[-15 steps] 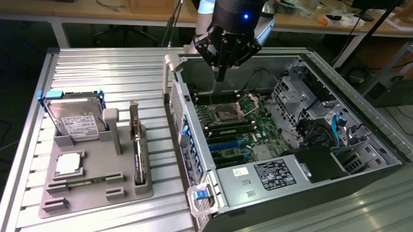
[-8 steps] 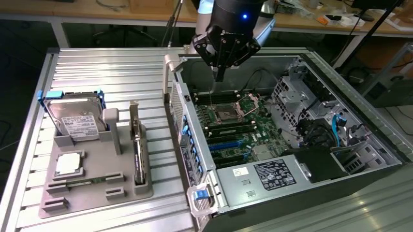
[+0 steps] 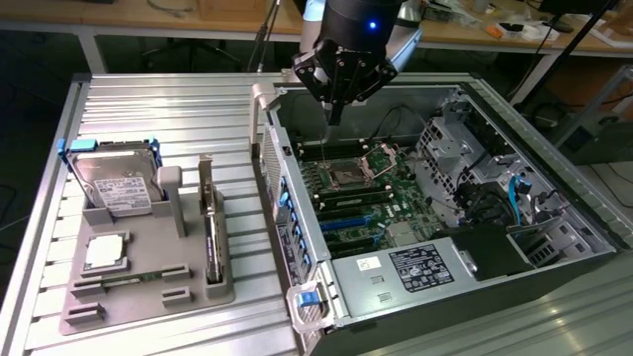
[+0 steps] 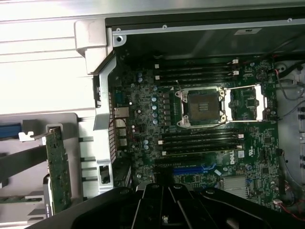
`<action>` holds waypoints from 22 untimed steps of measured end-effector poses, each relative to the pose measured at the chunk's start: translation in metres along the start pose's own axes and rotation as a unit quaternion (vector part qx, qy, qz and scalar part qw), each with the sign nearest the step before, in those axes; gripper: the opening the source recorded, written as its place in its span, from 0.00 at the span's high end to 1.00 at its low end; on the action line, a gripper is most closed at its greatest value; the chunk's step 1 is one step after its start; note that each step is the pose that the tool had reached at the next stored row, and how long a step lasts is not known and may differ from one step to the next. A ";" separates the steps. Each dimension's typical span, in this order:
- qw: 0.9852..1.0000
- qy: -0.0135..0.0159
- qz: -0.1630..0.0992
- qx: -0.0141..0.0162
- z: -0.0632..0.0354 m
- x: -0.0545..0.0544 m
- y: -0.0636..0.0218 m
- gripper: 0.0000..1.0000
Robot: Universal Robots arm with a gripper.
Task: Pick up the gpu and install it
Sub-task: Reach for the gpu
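**Gpu not yet picked up; gripper hangs over the open case**

The gpu stands on edge in its slot along the side of the tray nearest the case, just beside the hard drive. Nothing is touching it. The tray sits toward the worktop edge at the exterior view's left, and the case is beside it. The gripper hangs above the far end of the case, over the motherboard and well apart from the gpu. Its jaws look drawn together with nothing between them. On the board the blue slot lies bare, with no card seated in it. By my reading neither step is done: both the pickup and the install are left, so the task is at its start.
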State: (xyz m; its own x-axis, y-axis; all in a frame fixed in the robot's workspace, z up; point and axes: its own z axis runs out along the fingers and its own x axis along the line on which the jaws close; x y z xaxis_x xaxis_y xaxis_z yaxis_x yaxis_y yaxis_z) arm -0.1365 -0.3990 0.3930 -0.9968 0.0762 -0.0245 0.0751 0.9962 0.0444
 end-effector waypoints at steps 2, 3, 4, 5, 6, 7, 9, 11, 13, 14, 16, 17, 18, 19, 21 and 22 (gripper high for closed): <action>1.000 0.000 0.000 0.000 0.0000 0.001 0.0000 0.89; 1.000 0.000 0.000 0.000 0.0000 0.001 -0.0001 0.89; 1.000 0.000 0.000 0.000 0.0000 0.002 -0.0001 0.89; 1.000 0.000 0.000 0.000 -0.0001 0.002 -0.0001 0.89; 1.000 0.000 0.000 0.000 -0.0001 0.003 -0.0002 0.89; 1.000 0.000 0.000 0.000 -0.0001 0.003 -0.0002 0.89; 1.000 0.000 0.000 0.000 -0.0001 0.004 -0.0003 0.89; 1.000 0.000 0.000 0.000 -0.0001 0.005 -0.0004 0.89; 1.000 0.000 0.000 0.000 -0.0002 0.006 -0.0004 0.89; 1.000 0.000 0.000 0.000 -0.0002 0.008 -0.0006 0.89; 1.000 0.000 0.000 0.000 -0.0003 0.012 -0.0008 0.89; 1.000 0.000 0.000 0.000 -0.0003 0.013 -0.0009 0.89; 1.000 0.000 0.000 0.000 -0.0003 0.013 -0.0010 0.89; 1.000 0.000 0.000 0.000 -0.0003 0.014 -0.0010 0.89; 1.000 0.000 0.000 0.000 -0.0003 0.014 -0.0010 0.89; 1.000 0.000 0.000 0.000 -0.0003 0.015 -0.0011 0.89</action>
State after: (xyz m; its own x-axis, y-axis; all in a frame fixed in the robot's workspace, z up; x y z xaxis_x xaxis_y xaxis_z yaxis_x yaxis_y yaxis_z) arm -0.1513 -0.3989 0.3929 -0.9968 0.0762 -0.0244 0.0751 0.9962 0.0443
